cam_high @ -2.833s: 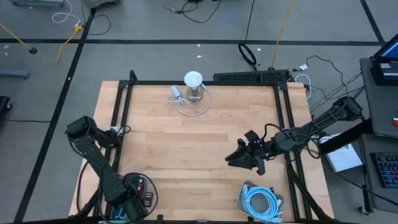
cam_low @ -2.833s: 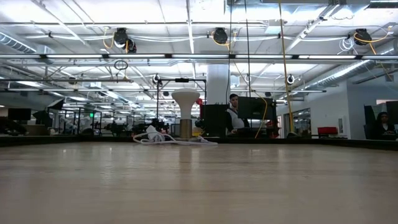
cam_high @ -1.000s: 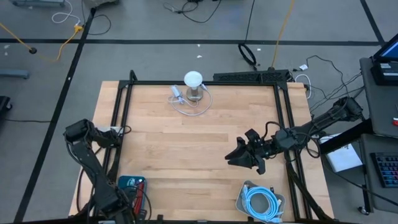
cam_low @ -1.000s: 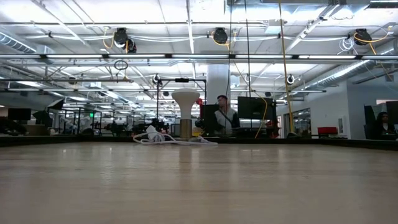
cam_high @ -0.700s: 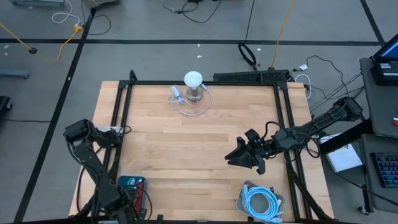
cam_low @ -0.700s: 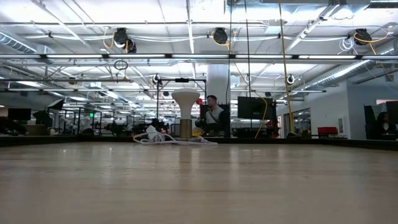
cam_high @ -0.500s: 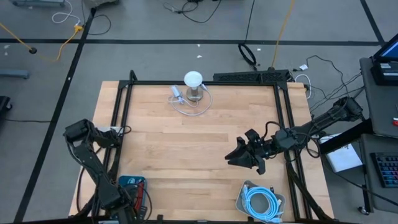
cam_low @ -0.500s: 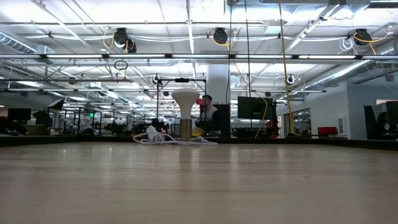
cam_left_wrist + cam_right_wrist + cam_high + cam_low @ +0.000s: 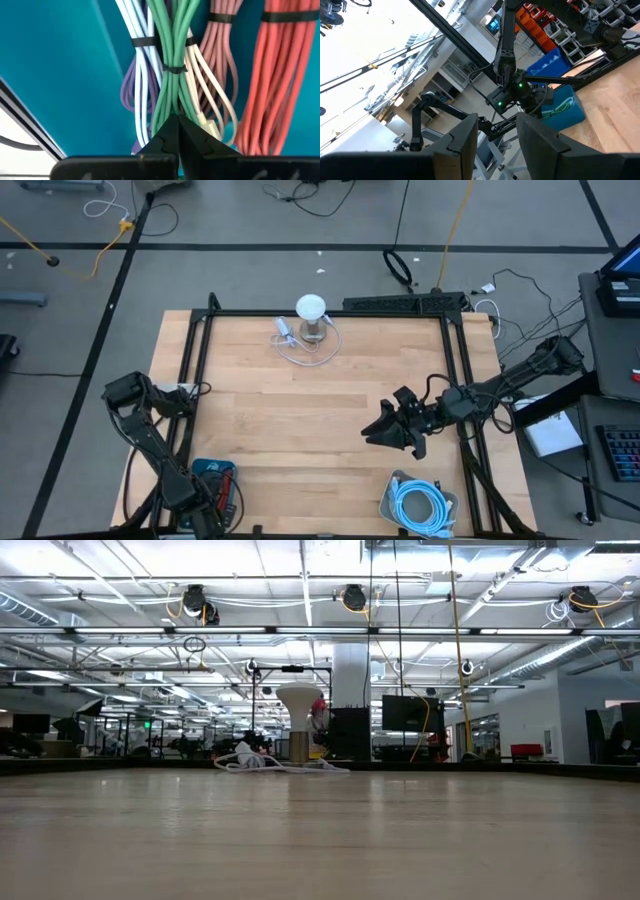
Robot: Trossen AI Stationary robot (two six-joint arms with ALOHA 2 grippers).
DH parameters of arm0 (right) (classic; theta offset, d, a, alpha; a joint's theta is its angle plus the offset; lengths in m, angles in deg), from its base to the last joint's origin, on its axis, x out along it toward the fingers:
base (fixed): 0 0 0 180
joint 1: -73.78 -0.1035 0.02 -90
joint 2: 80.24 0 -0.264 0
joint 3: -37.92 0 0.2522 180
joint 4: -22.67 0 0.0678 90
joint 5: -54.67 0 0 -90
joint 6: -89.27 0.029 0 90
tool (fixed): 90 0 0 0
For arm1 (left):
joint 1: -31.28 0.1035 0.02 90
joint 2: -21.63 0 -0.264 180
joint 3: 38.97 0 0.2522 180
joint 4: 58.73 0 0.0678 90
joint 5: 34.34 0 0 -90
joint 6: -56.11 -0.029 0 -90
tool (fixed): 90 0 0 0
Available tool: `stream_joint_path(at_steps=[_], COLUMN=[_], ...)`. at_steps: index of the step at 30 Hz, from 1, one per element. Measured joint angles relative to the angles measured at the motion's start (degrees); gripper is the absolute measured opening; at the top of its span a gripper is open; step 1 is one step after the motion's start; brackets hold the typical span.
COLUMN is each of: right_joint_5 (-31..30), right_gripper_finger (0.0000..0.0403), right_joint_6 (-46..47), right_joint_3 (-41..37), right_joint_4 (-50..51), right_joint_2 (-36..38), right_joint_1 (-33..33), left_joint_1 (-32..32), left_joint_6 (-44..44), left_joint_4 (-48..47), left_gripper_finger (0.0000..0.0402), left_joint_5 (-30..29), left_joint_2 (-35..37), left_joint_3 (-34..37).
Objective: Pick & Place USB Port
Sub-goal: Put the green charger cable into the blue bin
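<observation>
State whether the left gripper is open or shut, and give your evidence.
Shut. In the left wrist view the left gripper has its two dark fingers pressed together at the green cable bundle.

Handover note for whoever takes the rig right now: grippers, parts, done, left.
Left gripper: shut, down in the teal bin at the table's near left corner, fingertips at the green cable bundle, which lies among white, pink and red bundles.
Right gripper: open, empty, waiting over the table, right of centre.
White lamp-shaped stand with its white cable: far edge, centre. Grey tray with the blue coiled cable: near right.
Done: green bundle reached.
Left: grip it, lift it out, place it. Nothing placed yet.
</observation>
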Motion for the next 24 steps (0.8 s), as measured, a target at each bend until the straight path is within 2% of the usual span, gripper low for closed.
stream_joint_path(at_steps=[10,24], right_joint_5=[0.0,0.3], right_gripper_finger=[0.0130,0.0130], right_joint_6=[0.2,0.2], right_joint_3=[0.0,0.0], right_joint_4=[0.0,0.0], right_joint_2=[0.0,0.0], right_joint_1=[0.0,0.3], left_joint_1=[-0.5,-0.6], left_joint_6=[0.1,0.9], left_joint_4=[2.9,2.8], left_gripper_finger=[0.0000,0.0000], left_joint_5=[0.0,-4.2], left_joint_2=[0.0,1.2], left_joint_3=[-0.1,-0.2])
